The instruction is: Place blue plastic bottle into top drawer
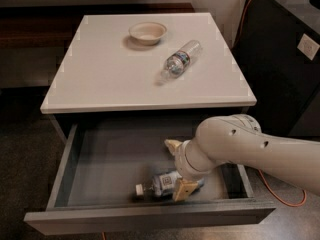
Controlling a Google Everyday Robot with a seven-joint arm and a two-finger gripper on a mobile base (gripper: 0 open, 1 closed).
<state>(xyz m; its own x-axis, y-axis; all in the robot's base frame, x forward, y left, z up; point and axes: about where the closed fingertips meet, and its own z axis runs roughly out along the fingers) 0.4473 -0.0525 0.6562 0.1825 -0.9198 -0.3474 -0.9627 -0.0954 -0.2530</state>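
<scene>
The top drawer [150, 217] is pulled out, showing its grey inside. The blue plastic bottle [161, 184] lies on its side on the drawer floor near the front wall, white cap pointing left. My gripper [174, 169] reaches down into the drawer from the right, just above the bottle's base end. It is open: one tan finger [172, 144] stands well clear behind the bottle, the other finger [182, 189] is in front of the bottle's right end.
On the white cabinet top [100, 84] lie a smaller clear bottle [182, 59] with a dark label and a shallow white bowl [147, 32]. A black cabinet [285, 59] with an orange cable [280, 196] stands to the right.
</scene>
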